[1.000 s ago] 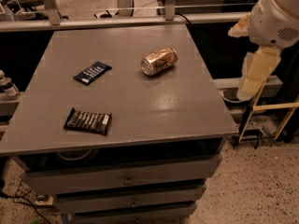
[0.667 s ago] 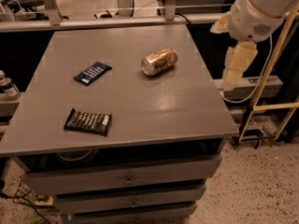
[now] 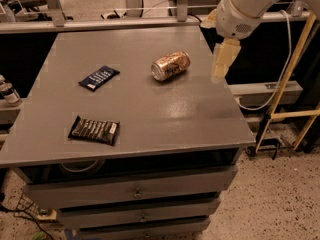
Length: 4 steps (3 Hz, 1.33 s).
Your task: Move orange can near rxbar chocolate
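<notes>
The orange can [image 3: 170, 66] is gleaming like bare metal at upper centre. The rxbar chocolate [image 3: 94, 130] is showing a glossy wrapper (lower left). The desk [image 3: 165, 119] is looking matt grey, and the gripper [image 3: 219, 73], upper right, is looking like smooth pale plastic.

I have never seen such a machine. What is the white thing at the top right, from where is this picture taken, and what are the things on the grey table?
The white thing is a robot arm. At its end hangs the gripper, the part that grasps things. It is in the air by the table's right edge, to the right of the can, and it holds nothing. There is only one camera. It looks down on the table from the front, but where it is mounted is not known. On the grey table lie three things: an orange can on its side, a dark blue wrapper to its left, and a dark brown chocolate bar at the front left. Below are drawers.
</notes>
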Motion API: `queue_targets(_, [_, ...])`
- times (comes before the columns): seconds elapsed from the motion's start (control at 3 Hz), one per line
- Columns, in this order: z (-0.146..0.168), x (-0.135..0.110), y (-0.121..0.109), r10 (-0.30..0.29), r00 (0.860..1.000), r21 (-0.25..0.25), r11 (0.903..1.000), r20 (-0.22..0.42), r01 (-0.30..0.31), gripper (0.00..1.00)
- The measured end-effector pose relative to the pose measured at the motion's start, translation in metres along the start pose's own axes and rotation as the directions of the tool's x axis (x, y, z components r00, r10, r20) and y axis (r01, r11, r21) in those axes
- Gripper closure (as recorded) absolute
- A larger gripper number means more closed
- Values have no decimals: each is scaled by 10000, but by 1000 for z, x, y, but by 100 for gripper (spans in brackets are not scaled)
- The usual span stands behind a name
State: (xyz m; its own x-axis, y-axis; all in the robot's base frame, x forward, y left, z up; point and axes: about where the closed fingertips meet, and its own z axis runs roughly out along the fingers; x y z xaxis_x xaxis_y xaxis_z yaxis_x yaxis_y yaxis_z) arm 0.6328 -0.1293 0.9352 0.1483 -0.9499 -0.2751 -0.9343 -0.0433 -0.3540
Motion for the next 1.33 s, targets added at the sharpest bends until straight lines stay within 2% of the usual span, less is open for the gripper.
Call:
queue_targets(0.33, [29,-11,-28,-7,9998,185,9998,207,3,0])
queue_targets(0.67, [53,-19,-37,-52,9994,-97,9999,343,56,0])
queue_targets(1.0, [86,-29,-36,-265,9996,-588,9979,105,271,0])
queue_targets(1.33, [99,-31,-36,-280,9996,-798,9964,6,279,0])
